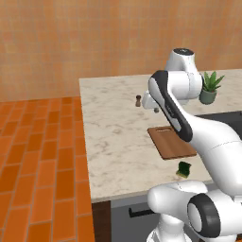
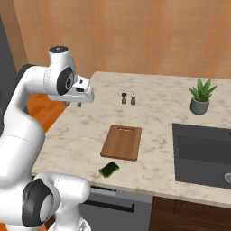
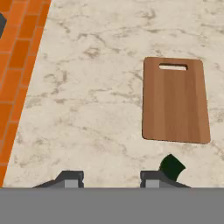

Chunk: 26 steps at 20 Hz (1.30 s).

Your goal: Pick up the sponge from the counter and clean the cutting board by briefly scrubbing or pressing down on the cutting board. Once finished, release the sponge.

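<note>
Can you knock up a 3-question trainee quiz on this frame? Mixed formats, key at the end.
1. True or false: the sponge lies on the cutting board.
2. Which stands closest to the sink? A) the two shakers B) the potted plant C) the sponge
3. Fill in: the board's slot handle points toward the ____ side of the counter, away from the robot.

Key
1. False: it rests on the counter, just off the board's near edge.
2. B
3. Far (wall) side.

The gripper hangs above the counter, left of the board, holding nothing.
</note>
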{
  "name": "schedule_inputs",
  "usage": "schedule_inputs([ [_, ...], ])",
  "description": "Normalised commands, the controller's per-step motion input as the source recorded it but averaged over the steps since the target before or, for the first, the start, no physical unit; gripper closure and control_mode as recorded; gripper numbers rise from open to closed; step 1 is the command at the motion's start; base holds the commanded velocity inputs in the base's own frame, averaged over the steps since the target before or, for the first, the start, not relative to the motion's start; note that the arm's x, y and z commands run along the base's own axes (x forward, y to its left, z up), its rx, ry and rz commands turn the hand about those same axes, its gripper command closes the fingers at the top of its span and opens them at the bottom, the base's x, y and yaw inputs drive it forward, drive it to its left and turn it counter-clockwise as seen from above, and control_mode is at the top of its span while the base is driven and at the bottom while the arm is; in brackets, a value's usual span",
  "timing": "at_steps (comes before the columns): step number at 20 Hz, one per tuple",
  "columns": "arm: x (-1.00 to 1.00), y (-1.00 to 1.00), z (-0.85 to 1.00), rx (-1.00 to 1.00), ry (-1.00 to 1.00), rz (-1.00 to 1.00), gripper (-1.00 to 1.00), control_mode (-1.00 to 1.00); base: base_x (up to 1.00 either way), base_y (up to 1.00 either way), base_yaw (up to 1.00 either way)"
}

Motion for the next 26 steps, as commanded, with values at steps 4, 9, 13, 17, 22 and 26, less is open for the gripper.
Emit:
schedule_inputs([
  [4, -0.13, -0.41, -0.56, 0.00, 0.07, -0.02, -1.00, -1.00, 0.00, 0.00, 0.00],
  [9, -0.38, -0.79, -1.00, 0.05, 0.10, -0.15, -1.00, -1.00, 0.00, 0.00, 0.00],
  [13, -0.06, -1.00, -1.00, 0.17, 0.14, -0.45, -1.00, -1.00, 0.00, 0.00, 0.00],
  [17, 0.00, -0.83, -1.00, 0.14, 0.09, -0.49, -1.00, -1.00, 0.00, 0.00, 0.00],
  [22, 0.13, -0.31, -0.91, 0.19, 0.02, -0.30, -1.00, -1.00, 0.00, 0.00, 0.00],
  [26, 0.33, 0.00, -0.72, 0.06, 0.10, -0.05, -1.00, -1.00, 0.00, 0.00, 0.00],
])
